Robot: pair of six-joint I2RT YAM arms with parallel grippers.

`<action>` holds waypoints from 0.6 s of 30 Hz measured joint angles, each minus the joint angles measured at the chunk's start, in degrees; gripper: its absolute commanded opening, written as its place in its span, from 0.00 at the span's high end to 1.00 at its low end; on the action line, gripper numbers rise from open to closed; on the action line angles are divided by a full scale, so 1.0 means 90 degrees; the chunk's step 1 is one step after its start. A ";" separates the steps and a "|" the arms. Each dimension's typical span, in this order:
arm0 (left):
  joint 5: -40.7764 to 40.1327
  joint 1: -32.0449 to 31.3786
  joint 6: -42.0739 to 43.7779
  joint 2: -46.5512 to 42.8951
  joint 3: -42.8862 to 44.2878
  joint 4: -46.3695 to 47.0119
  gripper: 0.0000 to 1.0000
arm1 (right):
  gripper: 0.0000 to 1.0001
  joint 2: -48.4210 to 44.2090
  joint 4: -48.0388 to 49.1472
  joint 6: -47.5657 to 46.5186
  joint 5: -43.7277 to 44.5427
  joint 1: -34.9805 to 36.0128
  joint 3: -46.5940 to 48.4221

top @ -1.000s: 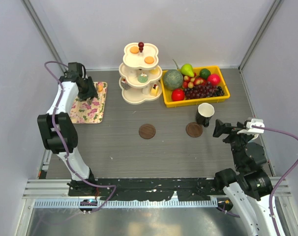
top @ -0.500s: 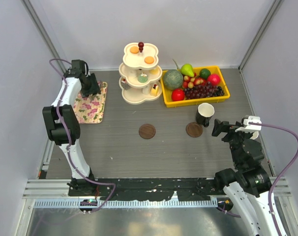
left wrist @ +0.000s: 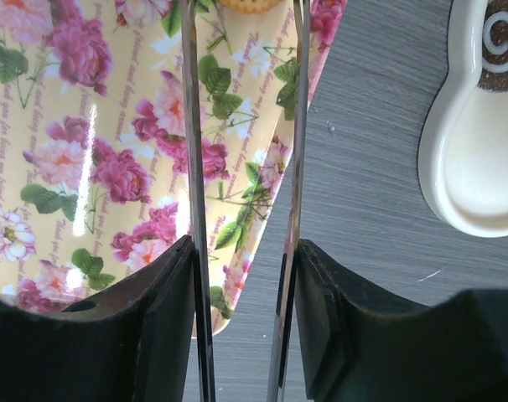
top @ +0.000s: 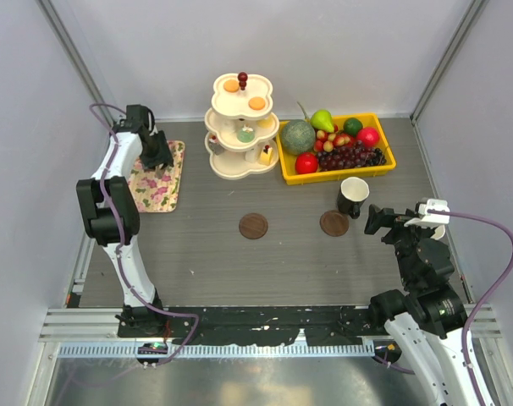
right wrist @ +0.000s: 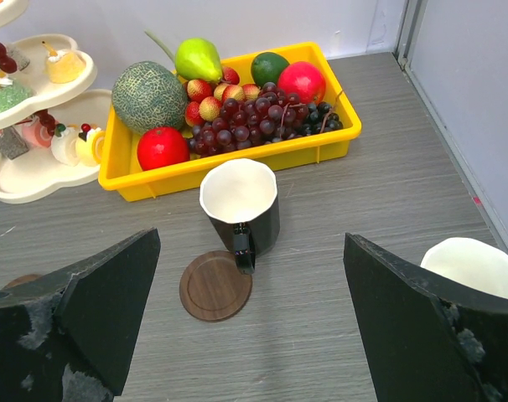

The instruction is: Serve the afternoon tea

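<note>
**Sweets mostly stacked, mugs not yet on their coasters**

The tiered stand (top: 238, 167) at the far centre already carries most of the sweets. Two orange tarts (top: 231, 85) sit on the top tier, a pale green piece (top: 245, 134) on the middle one and a yellow wedge (top: 265, 156) on the bottom one. One more orange piece (left wrist: 252, 4) lies at the far right corner of the flowered tray (left wrist: 95, 167), on the left. It looks like the last sweet left to move, though that is a guess.

The left gripper (left wrist: 244, 33) hangs over that corner. Its fingers hold metal tongs, whose arms straddle the orange piece, and I cannot tell whether they press on it.

Neither mug appears served. The black mug (right wrist: 240, 209) stands just beyond the right coaster (right wrist: 215, 286), near the yellow tray (right wrist: 237, 165), and not on the coaster. The left coaster (top: 253, 226) is bare. The white mug (right wrist: 476, 268) sits at the right edge beside the right arm. The right gripper (top: 377, 221) is spread wide, holds nothing and faces the black mug from the right without touching it.

Compared with a second ago, the left arm has folded in closer to the tray. Its gripper now covers the orange piece, which showed plainly from above before. The right gripper has stayed practically where it was. The mugs, coasters and stand have not moved.
</note>
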 measured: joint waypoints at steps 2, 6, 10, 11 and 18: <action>-0.0005 -0.0002 0.0007 0.0000 0.0000 -0.0041 0.55 | 0.02 0.0000 0.0000 0.0000 0.0002 0.0000 0.0000; -0.0007 -0.0002 0.0005 -0.0002 -0.0010 -0.0090 0.60 | 0.02 -0.0002 0.0000 0.0000 0.0002 0.0000 0.0000; -0.0005 -0.0007 0.0002 -0.0102 -0.0117 -0.0121 0.62 | 0.02 -0.0002 0.0000 0.0000 0.0000 0.0000 0.0000; -0.0002 -0.0007 0.0002 -0.0165 -0.0155 -0.0138 0.62 | 0.02 -0.0005 0.0000 0.0000 0.0000 0.0000 0.0000; 0.0061 -0.0036 -0.0007 -0.1008 -0.0219 -0.0265 0.62 | 0.02 -0.0104 0.0000 0.0000 -0.0005 0.0000 0.0000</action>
